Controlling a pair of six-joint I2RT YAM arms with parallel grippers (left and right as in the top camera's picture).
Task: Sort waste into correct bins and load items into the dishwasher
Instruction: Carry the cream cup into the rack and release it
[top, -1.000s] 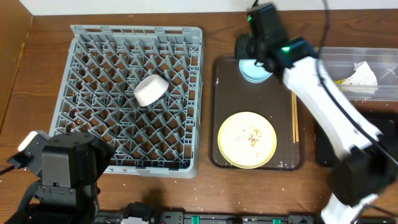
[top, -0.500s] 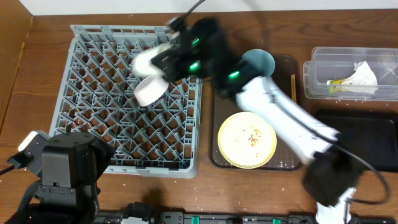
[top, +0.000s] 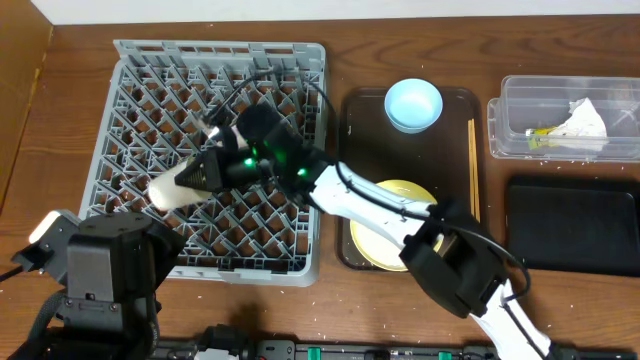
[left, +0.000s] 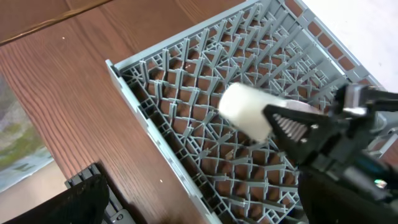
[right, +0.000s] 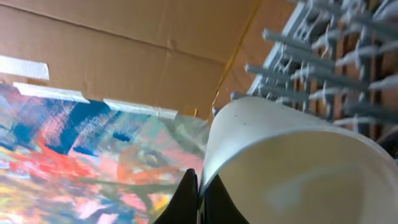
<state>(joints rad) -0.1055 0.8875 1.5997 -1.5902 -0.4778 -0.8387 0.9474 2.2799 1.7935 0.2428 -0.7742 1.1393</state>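
Observation:
My right gripper (top: 205, 172) is shut on the rim of a small white cup (top: 172, 190), held on its side over the lower-left part of the grey dishwasher rack (top: 130, 100). In the right wrist view the fingertips (right: 189, 193) pinch the cup's wall (right: 280, 155), with rack pegs (right: 311, 81) behind. From the left wrist the cup (left: 245, 111) and the right gripper (left: 280, 121) show above the rack (left: 186, 62). My left gripper (left: 199, 211) is open, beside the rack's left edge. A light blue cup (top: 413, 104), a pale yellow plate (top: 378, 245) and chopsticks (top: 474, 170) lie on the brown tray (top: 365, 130).
A clear tub (top: 500, 130) at the right holds a crumpled white napkin (top: 580, 122). A flat black bin (top: 575, 225) lies below it. My right arm (top: 380, 205) stretches across the tray and over part of the plate. The left arm (top: 100, 265) sits at the table's front left.
My right arm has swung left from the tray across the rack, carrying the white cup from the rack's upper part to its lower-left part. The left arm has not moved.

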